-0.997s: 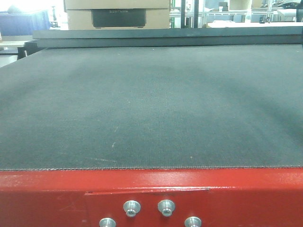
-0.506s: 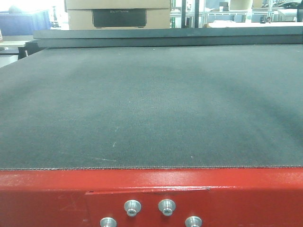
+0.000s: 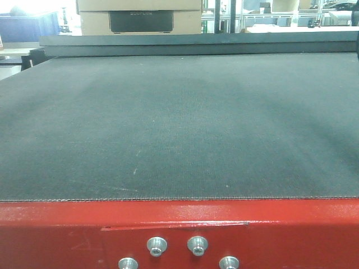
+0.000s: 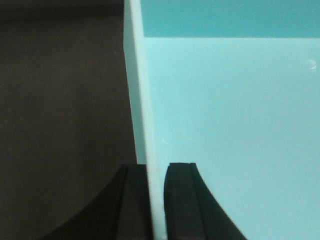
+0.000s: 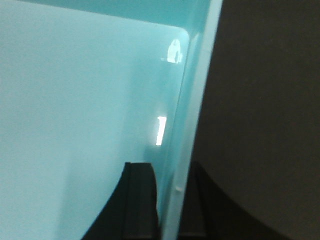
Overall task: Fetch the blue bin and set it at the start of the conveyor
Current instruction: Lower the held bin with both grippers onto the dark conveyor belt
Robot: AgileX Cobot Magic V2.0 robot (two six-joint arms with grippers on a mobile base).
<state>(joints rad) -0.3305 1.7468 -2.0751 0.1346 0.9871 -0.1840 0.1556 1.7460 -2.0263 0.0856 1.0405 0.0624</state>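
Note:
The blue bin [image 4: 235, 125] is a pale cyan tub that fills most of the left wrist view. My left gripper [image 4: 156, 172] is shut on its left wall, one black finger outside and one inside. In the right wrist view the same blue bin [image 5: 75, 100] shows its inside, and my right gripper [image 5: 174, 172] is shut on its right wall. The conveyor start [image 3: 179, 129] is a wide dark grey belt ending at a red frame [image 3: 179, 224] with silver bolts, filling the front view. Neither the bin nor the grippers appear in the front view.
A cardboard box [image 3: 140, 17] with a dark panel stands beyond the belt's far end. Shelving and benches [image 3: 280, 17] show at the far right. Dark surface lies under the bin's outer sides in both wrist views.
The front view has shifted only very slightly; the belt and red frame stay in the same place.

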